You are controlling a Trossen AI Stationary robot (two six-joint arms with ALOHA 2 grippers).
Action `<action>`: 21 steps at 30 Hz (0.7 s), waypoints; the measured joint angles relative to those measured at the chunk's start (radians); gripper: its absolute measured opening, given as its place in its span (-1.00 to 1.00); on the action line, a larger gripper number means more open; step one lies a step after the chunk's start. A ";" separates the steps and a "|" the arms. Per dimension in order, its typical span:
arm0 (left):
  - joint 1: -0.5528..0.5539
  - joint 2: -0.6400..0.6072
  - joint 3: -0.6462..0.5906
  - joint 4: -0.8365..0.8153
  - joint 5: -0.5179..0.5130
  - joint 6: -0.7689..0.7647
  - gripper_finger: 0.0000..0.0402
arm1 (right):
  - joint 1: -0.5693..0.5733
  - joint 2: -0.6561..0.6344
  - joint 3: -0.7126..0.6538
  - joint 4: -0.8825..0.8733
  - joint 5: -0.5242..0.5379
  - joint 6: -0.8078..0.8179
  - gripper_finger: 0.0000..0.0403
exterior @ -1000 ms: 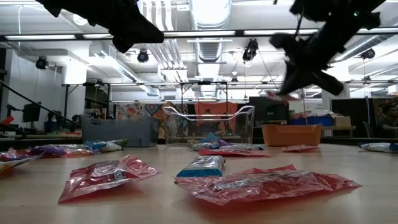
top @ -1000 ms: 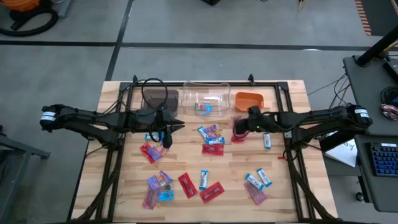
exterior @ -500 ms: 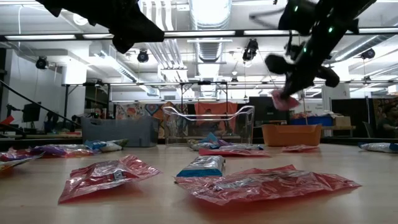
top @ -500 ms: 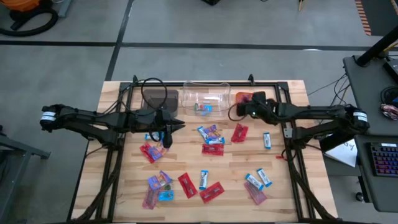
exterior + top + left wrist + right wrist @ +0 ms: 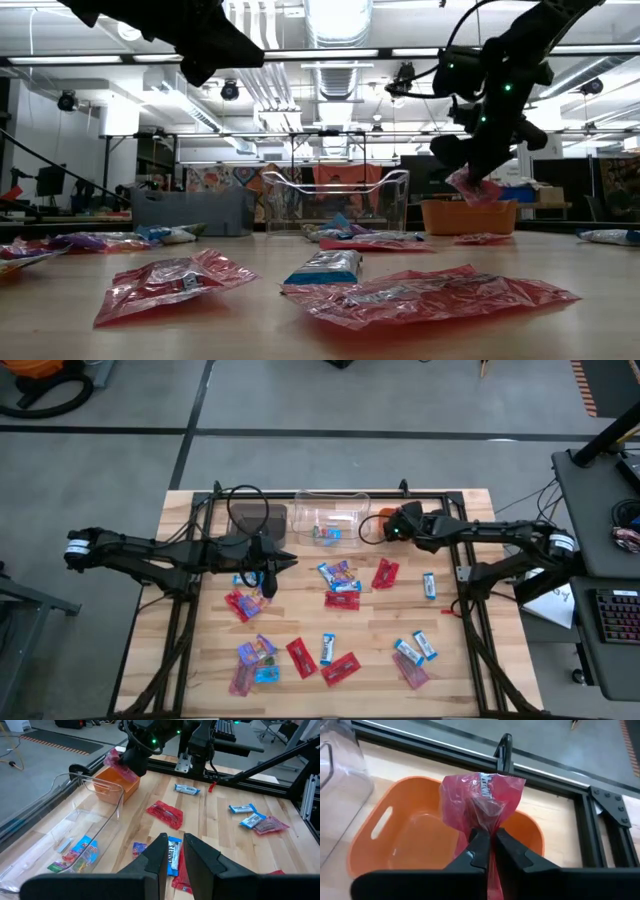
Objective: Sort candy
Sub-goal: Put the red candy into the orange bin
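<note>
My right gripper (image 5: pixel 491 840) hangs over the orange bin (image 5: pixel 410 840) at the table's far edge, shut on a red candy (image 5: pixel 482 800). In the low view that candy (image 5: pixel 472 187) hangs just above the bin's rim (image 5: pixel 468 216). My left gripper (image 5: pixel 174 852) waits above the table's left middle (image 5: pixel 268 570). It has a narrow gap between its fingers and nothing in it. Several red, blue and purple candies (image 5: pixel 340 575) lie flat on the wood. A few more (image 5: pixel 328 533) lie in the clear bin (image 5: pixel 332 510). My right gripper pinches the red candy's wrapper about midway along its length (image 5: pixel 487 822) between its two fingers. The upper half fans out past the fingertips, and some wrapper shows farther back between the fingers. The fingers slant down toward the far edge. The candy is lifted clear above the orange bin.
A dark grey bin (image 5: pixel 258 518) stands left of the clear bin, partly under cables. A black frame rail (image 5: pixel 600 795) runs just beyond the orange bin. Loose candies lie toward the near edge (image 5: pixel 300 657) and the right (image 5: pixel 428 585).
My right gripper has carried the red candy from above the table's middle toward the far edge. It turned and tipped downward on the way, and now it holds the candy over the orange bin. The candy has stayed clear of the table throughout.
</note>
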State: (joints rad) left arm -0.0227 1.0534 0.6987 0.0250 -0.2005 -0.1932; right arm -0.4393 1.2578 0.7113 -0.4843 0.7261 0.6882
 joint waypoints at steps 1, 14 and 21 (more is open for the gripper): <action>0.000 0.000 0.000 0.000 0.000 0.000 -0.78 | 0.000 0.001 0.000 0.001 0.000 -0.005 -0.88; 0.000 0.000 0.000 0.000 0.000 0.000 -0.78 | 0.003 -0.042 0.000 0.003 0.000 -0.048 -0.49; 0.000 0.000 0.000 -0.004 0.001 -0.052 -0.78 | 0.076 -0.142 0.000 0.032 -0.066 -0.069 -0.42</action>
State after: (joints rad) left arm -0.0227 1.0534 0.6987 0.0211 -0.1993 -0.2456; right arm -0.3630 1.1161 0.7116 -0.4525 0.6601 0.6193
